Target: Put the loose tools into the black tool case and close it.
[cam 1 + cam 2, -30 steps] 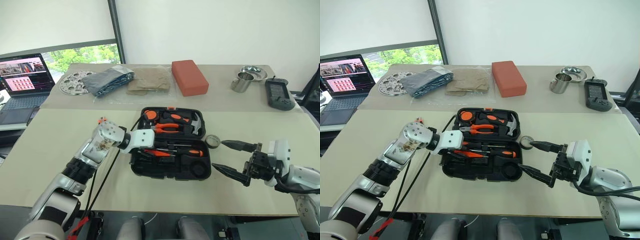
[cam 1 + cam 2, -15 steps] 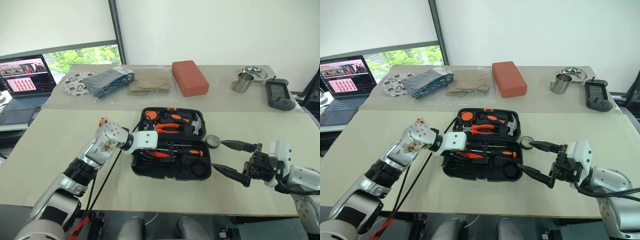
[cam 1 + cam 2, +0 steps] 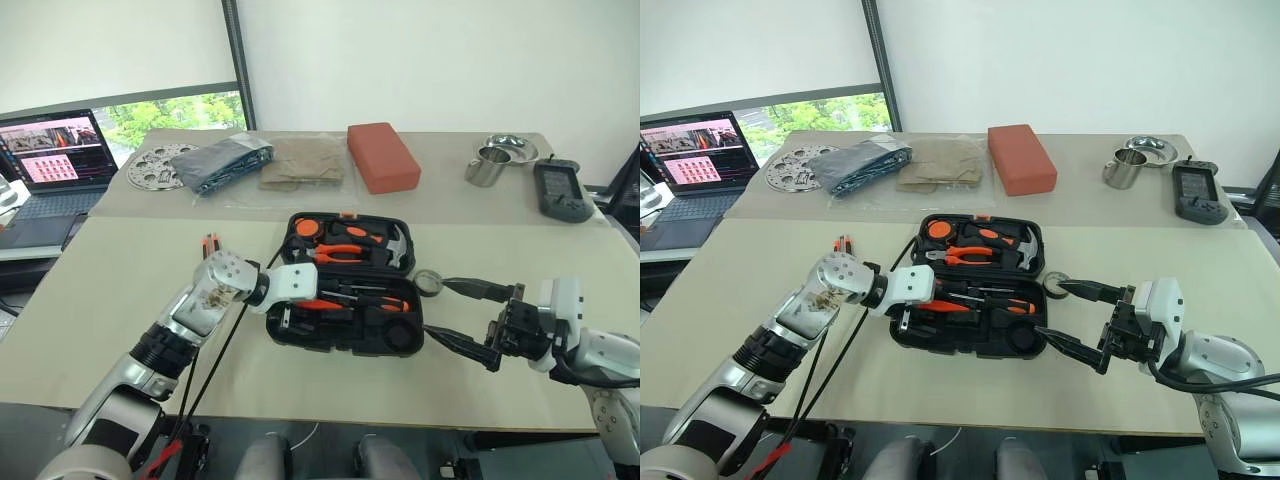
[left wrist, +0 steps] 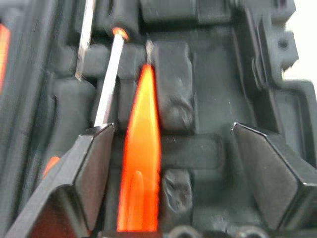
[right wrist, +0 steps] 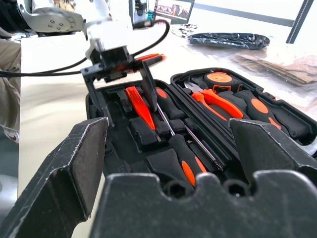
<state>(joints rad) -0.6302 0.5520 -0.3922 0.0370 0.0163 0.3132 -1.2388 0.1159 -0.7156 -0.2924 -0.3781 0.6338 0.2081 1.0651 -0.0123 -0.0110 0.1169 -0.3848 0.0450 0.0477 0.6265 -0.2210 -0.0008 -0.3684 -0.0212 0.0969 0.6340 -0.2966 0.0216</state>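
Note:
The black tool case [image 3: 335,346] lies open mid-table, with pliers and a hammer in its lid. My left gripper [image 4: 172,128] hangs open over the case's left end. Its fingers [image 5: 97,91] straddle the slim orange screwdriver [image 4: 141,148], which lies in a slot. An orange-and-black screwdriver [image 3: 385,303] rests in the case beside it. The small tape roll [image 3: 428,281] sits on the table just right of the case. My right gripper [image 3: 437,308] is open and level right beside the roll, holding nothing. Another orange-and-black tool [image 5: 143,58] lies on the table behind my left arm, partly hidden.
The back table holds a red-orange block [image 3: 383,155], bagged cloth [image 3: 260,160], a round metal plate [image 3: 150,165], a steel cup [image 3: 486,165], a bowl [image 3: 510,147] and a black handheld device [image 3: 558,190]. A laptop [image 3: 50,160] stands far left.
My left gripper has opened and let go of the slim orange screwdriver, which now lies in its slot. The right arm has kept still.

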